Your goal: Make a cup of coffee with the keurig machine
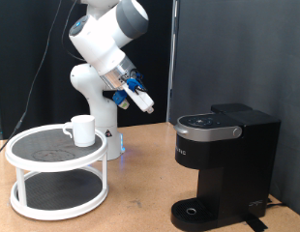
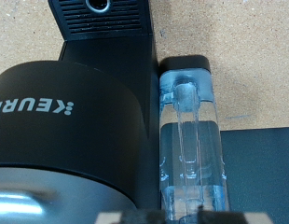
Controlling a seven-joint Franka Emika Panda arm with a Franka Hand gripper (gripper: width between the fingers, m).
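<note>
The boxy matte black coffee machine's base comes close to the exterior view's bottom edge. In the wrist view, the picture's edges crop its rounded lid [image 2: 70,126], and the lettering is only partly legible. The clear water tank [image 2: 189,140] runs past the edge. The gripper [image 1: 147,104] is shut.

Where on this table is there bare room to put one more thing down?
Bare wood table lies between the white stand and the coffee machine, and in front of both. The stand's top tier is free beside the cup. The gripper hangs above that gap.
</note>
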